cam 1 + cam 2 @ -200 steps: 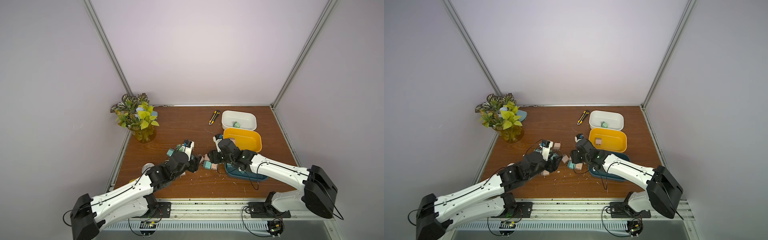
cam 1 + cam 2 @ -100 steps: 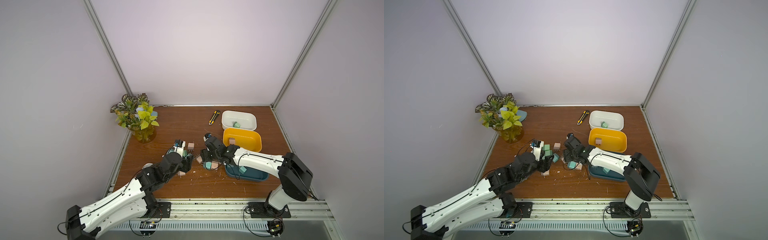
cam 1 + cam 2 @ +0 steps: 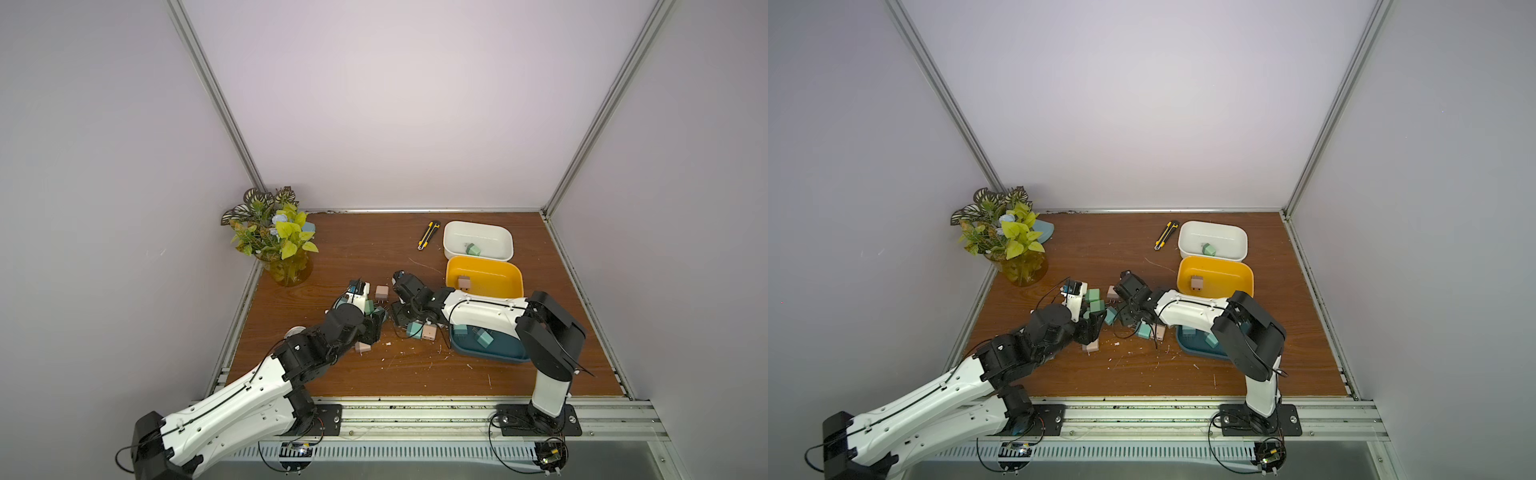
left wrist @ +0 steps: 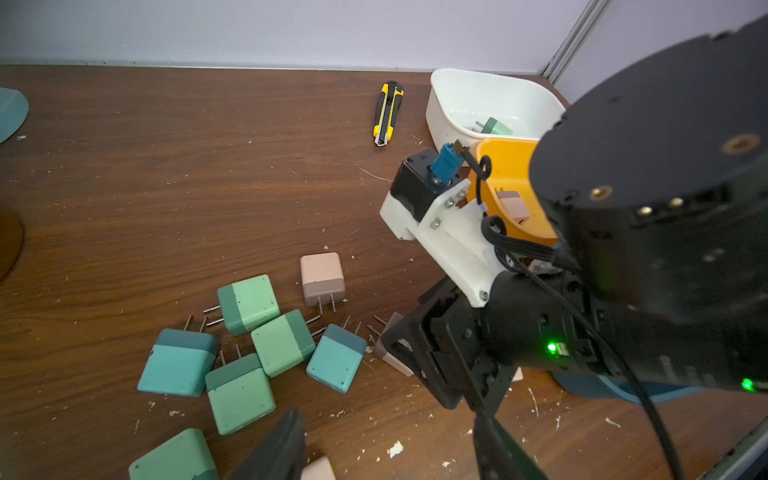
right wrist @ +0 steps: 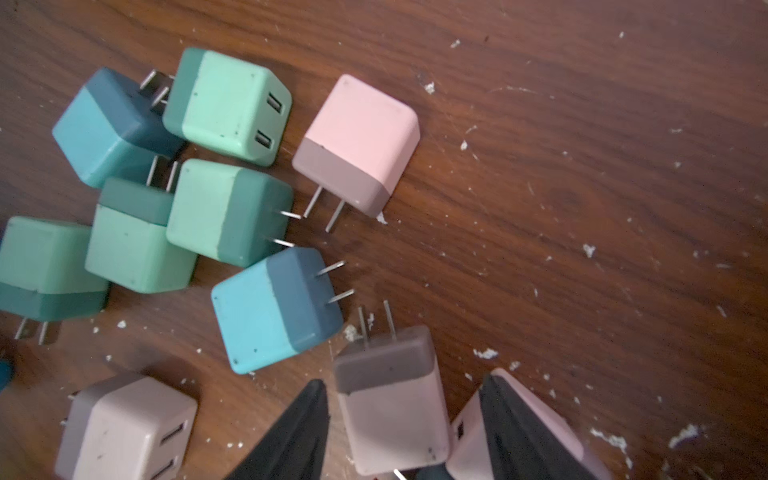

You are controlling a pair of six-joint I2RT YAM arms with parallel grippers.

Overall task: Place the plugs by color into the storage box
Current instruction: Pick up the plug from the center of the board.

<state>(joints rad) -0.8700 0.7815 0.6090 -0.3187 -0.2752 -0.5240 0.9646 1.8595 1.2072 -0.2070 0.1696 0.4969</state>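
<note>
Top views: loose plugs (image 3: 417, 330) heaped mid-tabletop (image 3: 353, 257), lower centre of frame. Left gripper (image 3: 376, 328) well above the table and right gripper (image 3: 400, 319) low over the heap, facing each other. Three bins in a column at right: white bin (image 3: 1212, 237) with one mint plug (image 3: 1209, 249), yellow bin (image 3: 1225, 274) with one pink plug (image 3: 1197, 283), dark blue bin (image 3: 486, 353) with teal plugs, partly under the right arm.

Left wrist: left jaws apart, bare tabletop in the gap, nothing held. Mint and teal plugs at lower left. Utility knife (image 4: 388, 112) at upper centre.

Right wrist: right jaws open, astride a pale pink plug (image 5: 390, 399) lying on the tabletop at lower centre, prongs up-frame. Gap visible on one side, not clamped.
</note>
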